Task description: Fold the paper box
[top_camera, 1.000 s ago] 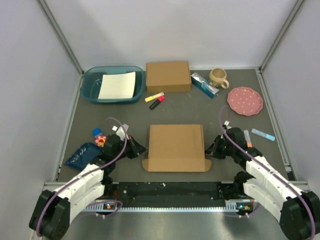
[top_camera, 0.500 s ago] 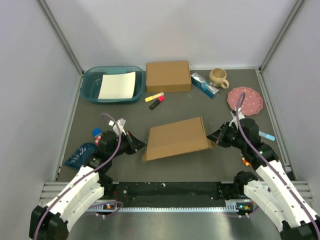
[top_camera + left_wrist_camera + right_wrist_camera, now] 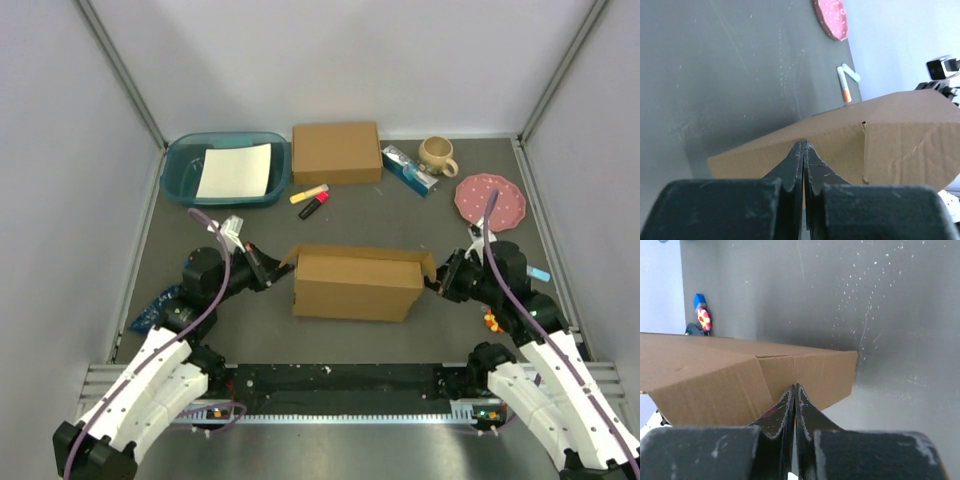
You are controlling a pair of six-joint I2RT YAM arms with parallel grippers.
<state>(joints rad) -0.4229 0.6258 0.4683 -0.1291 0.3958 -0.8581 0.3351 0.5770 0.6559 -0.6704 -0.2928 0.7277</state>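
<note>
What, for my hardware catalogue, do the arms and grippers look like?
The left arm and right arm have white shells, black joints and a looping purple cable each. The left gripper and right gripper have black fingers tapering to thin tips.

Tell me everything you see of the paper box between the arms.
The paper box is plain brown cardboard, a shallow rectangular shape with creased panels and end flaps. It is held centrally, tipped up rather than lying flat. The left claw pinches its left flap, the right claw its right flap.
</note>
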